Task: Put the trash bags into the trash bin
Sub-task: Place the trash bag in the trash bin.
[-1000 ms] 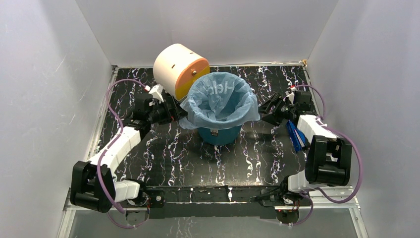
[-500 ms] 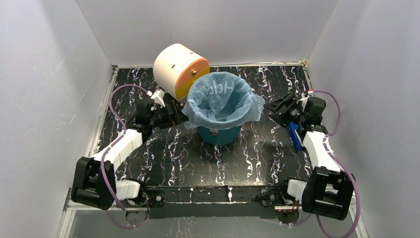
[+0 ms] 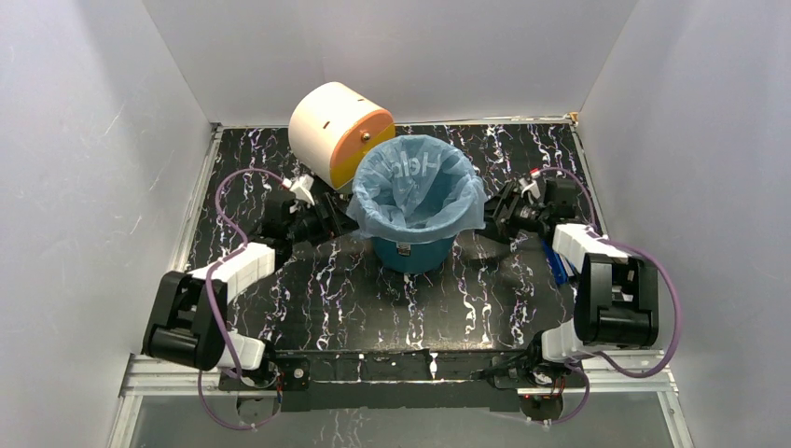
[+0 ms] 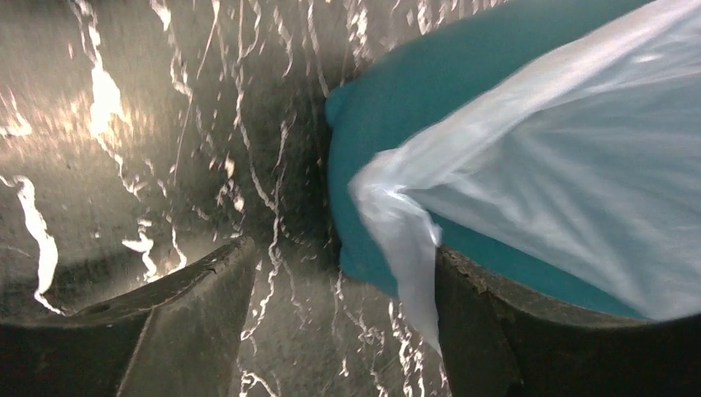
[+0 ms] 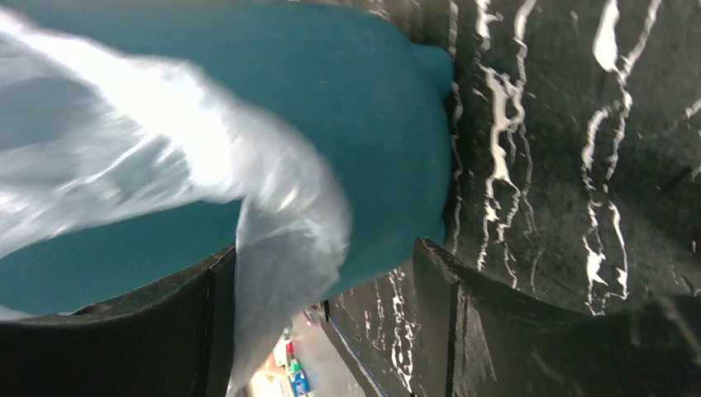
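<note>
The teal trash bin (image 3: 413,254) stands upright mid-table. The pale blue trash bag (image 3: 415,187) with "Hello" lettering lines it, its edge folded out over the rim. My left gripper (image 3: 333,213) is open at the bin's left side. In the left wrist view (image 4: 343,331) a bag flap (image 4: 405,248) hangs beside one of the fingers (image 4: 512,331), in front of the bin's wall (image 4: 388,124). My right gripper (image 3: 494,213) is open at the bin's right side. In the right wrist view (image 5: 322,331) a bag flap (image 5: 289,240) hangs between the spread fingers, against the bin (image 5: 380,107).
A cream and orange drum-shaped box (image 3: 338,131) lies on its side just behind the bin's left. A small dark blue flat object (image 3: 557,261) lies on the table at the right, by the right arm. White walls close in the table on three sides.
The right gripper pulled away to the right, then came back to the bin's right side. The left gripper moved a little closer to the bin. The bag's overhang looks tighter around the rim.
</note>
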Robot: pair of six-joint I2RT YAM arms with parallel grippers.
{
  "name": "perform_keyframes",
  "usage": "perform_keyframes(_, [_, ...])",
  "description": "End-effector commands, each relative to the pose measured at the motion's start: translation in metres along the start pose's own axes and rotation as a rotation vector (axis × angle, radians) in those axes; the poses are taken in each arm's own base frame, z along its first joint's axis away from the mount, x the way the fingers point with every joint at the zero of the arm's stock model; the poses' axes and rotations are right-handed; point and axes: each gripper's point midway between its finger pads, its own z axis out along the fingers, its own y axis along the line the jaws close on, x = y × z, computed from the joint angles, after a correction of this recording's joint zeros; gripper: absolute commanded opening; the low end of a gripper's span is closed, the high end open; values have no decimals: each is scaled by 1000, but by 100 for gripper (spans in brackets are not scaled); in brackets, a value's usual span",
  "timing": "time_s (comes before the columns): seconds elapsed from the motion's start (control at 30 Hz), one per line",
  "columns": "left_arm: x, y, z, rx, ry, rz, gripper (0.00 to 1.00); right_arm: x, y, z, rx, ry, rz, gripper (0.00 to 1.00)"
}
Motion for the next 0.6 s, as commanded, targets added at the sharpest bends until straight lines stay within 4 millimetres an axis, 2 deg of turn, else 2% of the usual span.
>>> perform_keyframes(0.0, [29,12,3,26,81,-12,70,2,-35,10,177,-2,24,76])
perform_keyframes(0.03, [32,15,4,23,80,-17,71,4,-45,11,205,-7,49,73])
perform_keyframes(0.17, [30,13,9,45,67,-38,70,22,-54,22,184,70,78,70])
perform_keyframes(0.27, [22,8,9,58,41,-29,70,38,-58,30,218,140,46,72])
perform_keyframes(0.47, [6,-11,9,121,3,-18,72,49,-69,31,293,160,18,73])
perform_keyframes(0.57, [7,-11,11,130,16,-18,72,72,-75,41,300,261,-13,75])
